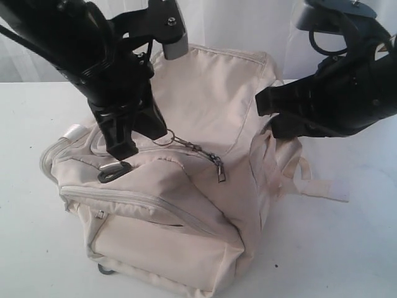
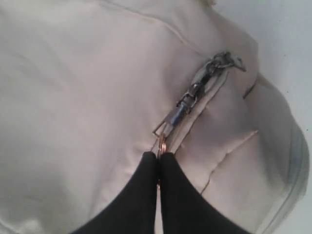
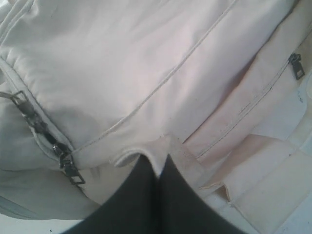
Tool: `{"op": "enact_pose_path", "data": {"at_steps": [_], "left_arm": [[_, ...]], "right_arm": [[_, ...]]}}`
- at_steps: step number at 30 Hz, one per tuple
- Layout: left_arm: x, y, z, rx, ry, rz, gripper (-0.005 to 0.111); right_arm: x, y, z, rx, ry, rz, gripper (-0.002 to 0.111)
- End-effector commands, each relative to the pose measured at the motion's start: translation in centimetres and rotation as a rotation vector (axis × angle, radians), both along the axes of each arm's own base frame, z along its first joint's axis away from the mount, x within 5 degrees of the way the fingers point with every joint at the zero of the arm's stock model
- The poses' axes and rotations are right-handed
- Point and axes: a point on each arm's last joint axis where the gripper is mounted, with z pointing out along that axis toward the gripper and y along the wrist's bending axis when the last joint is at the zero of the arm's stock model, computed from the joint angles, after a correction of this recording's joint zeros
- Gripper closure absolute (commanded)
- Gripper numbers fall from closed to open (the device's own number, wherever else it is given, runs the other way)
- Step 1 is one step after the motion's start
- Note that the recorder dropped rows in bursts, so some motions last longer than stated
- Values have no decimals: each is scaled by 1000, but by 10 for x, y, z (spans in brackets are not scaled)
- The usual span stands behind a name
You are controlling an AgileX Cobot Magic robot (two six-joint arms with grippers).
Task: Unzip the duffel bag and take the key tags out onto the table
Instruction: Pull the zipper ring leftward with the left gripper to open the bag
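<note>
The left pincer point(image 2: 159, 155) was closed tight, its two black tips pinching a small coppery metal ring point(image 2: 161, 144). From that ring a dark metal zipper-pull chain point(image 2: 187, 102) ran rightward across the top of a large cream-beige fabric duffel bag point(image 1: 205, 99), lying along a zip point(image 2: 207, 95) that looked closed. On the bag's right side, the right pincer point(image 3: 156, 165) was also closed and appeared to nip a fold of the bag's cloth, as if to steady it. The bag sat in the middle of a wide white table point(image 1: 347, 248). The key tags showed in no view and were presumably inside the bag. The ring sat at the very tips, so a sharp or sideways tug could pop it free. If the right-hand hold slipped, the whole bag would likely drag along instead of unzipping.
</note>
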Motion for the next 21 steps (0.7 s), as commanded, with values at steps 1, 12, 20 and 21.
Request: {"op": "enact_pose_path", "data": {"at_steps": [1, 12, 20, 21], "left_arm": [[-6, 14, 10, 54, -23, 57, 107], [2, 47, 9, 353, -100, 222, 107], [21, 84, 9, 427, -95, 407, 107], [23, 86, 8, 429, -98, 415, 107]], "right_arm": [[0, -2, 3, -6, -35, 2, 108], [1, -7, 0, -100, -56, 17, 108], [3, -12, -2, -171, -80, 26, 108], [3, -13, -2, -175, -83, 26, 108]]}}
